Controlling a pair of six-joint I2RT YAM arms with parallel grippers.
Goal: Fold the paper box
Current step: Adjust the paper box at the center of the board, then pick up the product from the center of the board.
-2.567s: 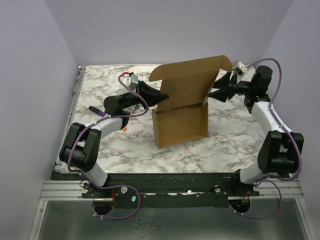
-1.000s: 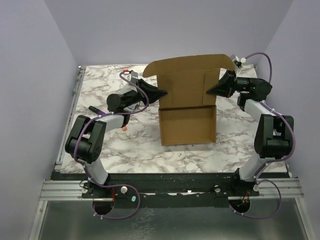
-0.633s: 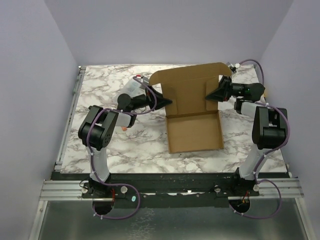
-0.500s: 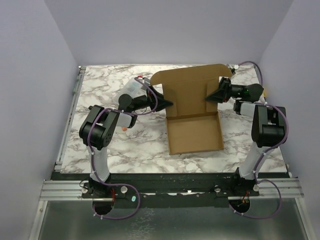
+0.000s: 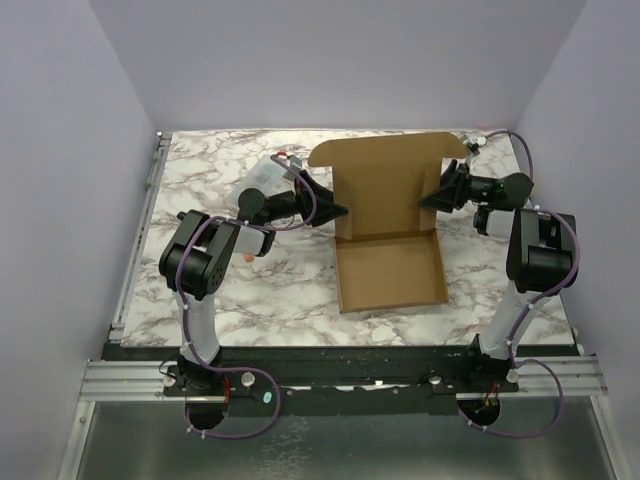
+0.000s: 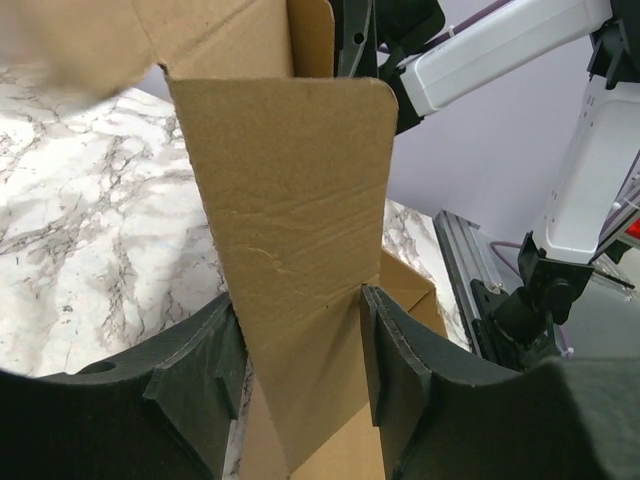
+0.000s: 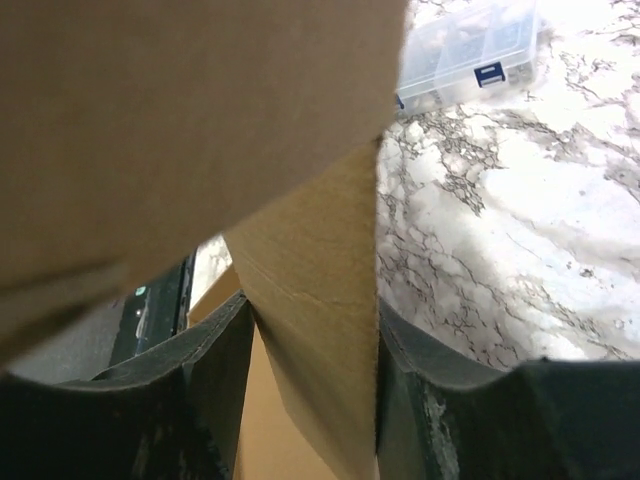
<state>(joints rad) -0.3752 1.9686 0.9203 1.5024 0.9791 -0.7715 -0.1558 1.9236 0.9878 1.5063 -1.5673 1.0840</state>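
The paper box (image 5: 390,270) lay right of centre on the marbled surface (image 5: 200,160), its shallow tray flat and open upward, its lid (image 5: 385,185) standing upright along the tray's far edge. The left pincer (image 5: 338,212) sat at the lid's left edge and the right pincer (image 5: 425,203) at its right edge, both with jaws parted about halfway. In each wrist view a side flap stood between the fingers: the left flap (image 6: 300,230) and the right flap (image 7: 320,330). Neither looked pinched flat, though whether the fingers brushed the flap edges could not be told.

The step in hand seemed to be turning these side flaps inward before bringing the lid down. To do it well, both arms would likely need to work evenly, creasing each flap on its score line so that the lid did not twist. The tray sat free and could slide, so any push should be gentle.
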